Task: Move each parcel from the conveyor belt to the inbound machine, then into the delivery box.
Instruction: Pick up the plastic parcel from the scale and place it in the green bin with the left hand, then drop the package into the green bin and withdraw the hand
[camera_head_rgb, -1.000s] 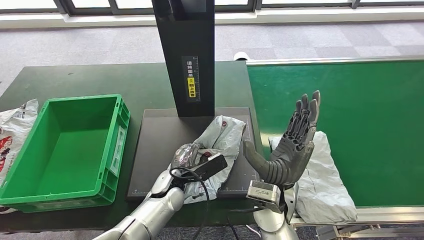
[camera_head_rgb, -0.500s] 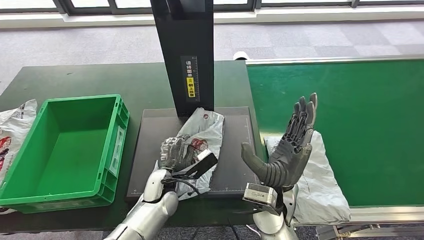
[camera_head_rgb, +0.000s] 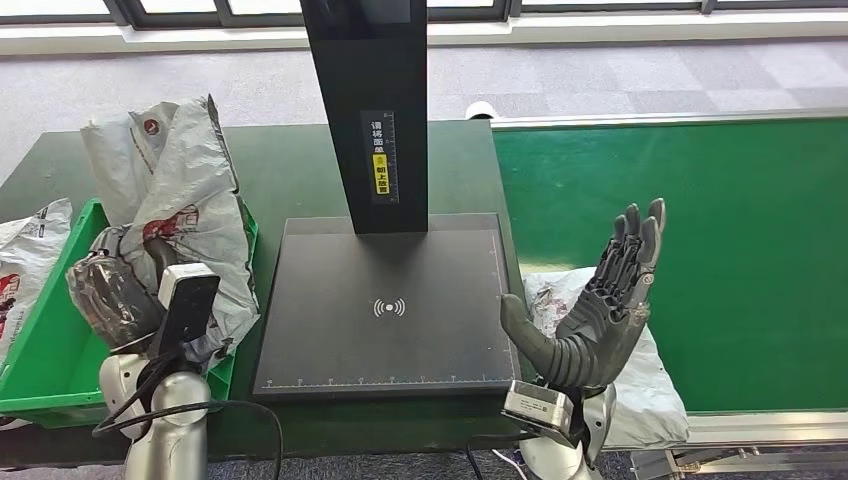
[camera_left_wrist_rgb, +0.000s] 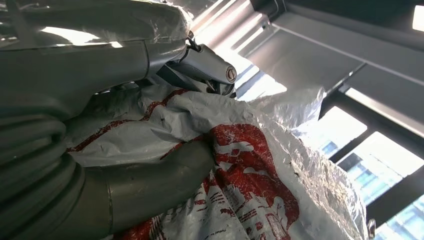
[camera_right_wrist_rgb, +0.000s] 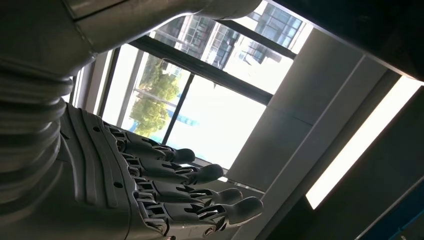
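Has just lifted the white parcel (camera_head_rgb: 185, 215) off the inbound machine (camera_head_rgb: 390, 300) and swung it far over to the left. A second ago had it flat on the black plate; now leaves that plate bare, with only a small white sign in the middle. Grips the parcel tight in the left hand (camera_head_rgb: 115, 300), fingers wrapped round the crinkly bag with the red print, seen up close from the left wrist too (camera_left_wrist_rgb: 240, 170). Holds it up high, right above the near edge of the green delivery box (camera_head_rgb: 60, 400), with the bag standing tall and floppy. Looks like the scan part is done for this one, so next probably needs a move over the middle of the box and a let-go, taking care that the loose bag does not catch on the rim. Keeps the right hand (camera_head_rgb: 600, 305) up and wide open, holding nothing, palm facing left, just over a second parcel (camera_head_rgb: 640, 400) waiting on the green conveyor belt (camera_head_rgb: 720, 220). Underneath, a dark table (camera_head_rgb: 280, 160) with the box, the machine and its tall black post (camera_head_rgb: 365, 100). At the far left edge, another white bag (camera_head_rgb: 30, 240). Beyond, grey carpet floor (camera_head_rgb: 200, 90) and bright windows (camera_head_rgb: 60, 10).
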